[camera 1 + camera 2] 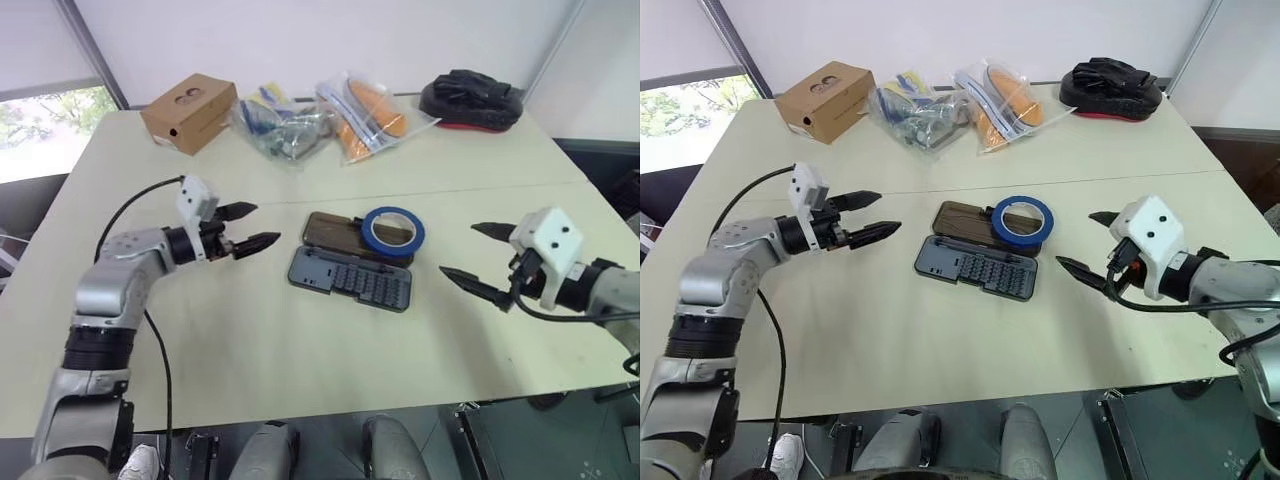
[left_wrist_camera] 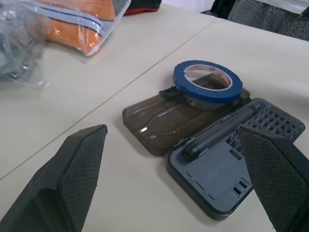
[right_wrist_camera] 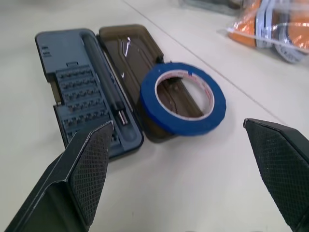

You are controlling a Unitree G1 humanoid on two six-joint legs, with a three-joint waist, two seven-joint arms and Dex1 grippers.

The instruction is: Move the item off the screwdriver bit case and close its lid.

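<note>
Midway across the tabletop [image 1: 300, 370] the bit case [image 1: 350, 278] lies open, a blue tape roll [image 1: 393, 231] resting on its lid [image 1: 335, 233]. My left gripper [image 1: 265, 225] and right gripper [image 1: 457, 249] flank it, jaws spread, empty. Clearing the tape comes first; my right gripper looks best placed to grasp it.

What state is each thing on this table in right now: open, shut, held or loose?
screwdriver bit case: open, base flat on the table.
lid: folded back flat, not closed.
blue tape roll: lying flat on one end of the lid, not held.
left gripper: open, holding nothing.
right gripper: open, holding nothing.
cardboard box: closed.
</note>
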